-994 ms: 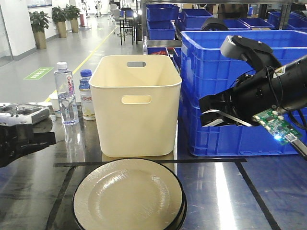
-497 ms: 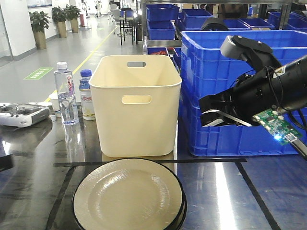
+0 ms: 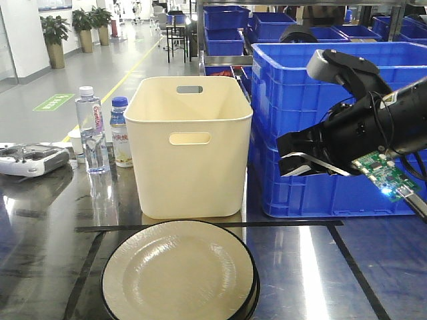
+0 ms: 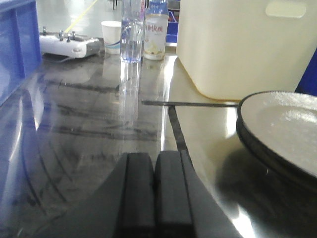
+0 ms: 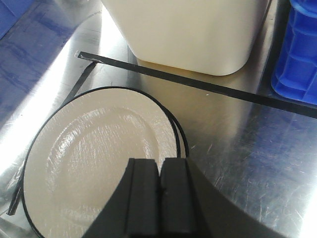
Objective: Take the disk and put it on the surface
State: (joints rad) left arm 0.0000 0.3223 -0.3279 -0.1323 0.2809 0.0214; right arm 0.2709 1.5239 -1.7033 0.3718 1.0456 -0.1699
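The disk [image 3: 179, 270] is a cream plate with a black rim, the top of a small stack on the surface [image 3: 333, 280], a shiny grey metal tabletop, inside the black tape lines [image 3: 293, 224]. In the right wrist view my right gripper [image 5: 161, 161] is shut and empty, hovering over the near right part of the disk [image 5: 99, 158]. My right arm [image 3: 347, 133] hangs high at the right in the front view. My left gripper [image 4: 156, 156] is shut and empty, well above the surface [image 4: 89, 124], with the disk [image 4: 287, 129] to its right.
A cream bin [image 3: 189, 147] stands just behind the plates. Blue crates [image 3: 313, 80] fill the back right, and another blue crate [image 4: 17, 44] sits at the left. Two bottles [image 3: 90, 130], a paper cup [image 4: 111, 43] and a remote controller [image 3: 30, 159] stand at the back left.
My left arm has pulled back out of the left edge of the front view. The right arm and the plates have not moved.
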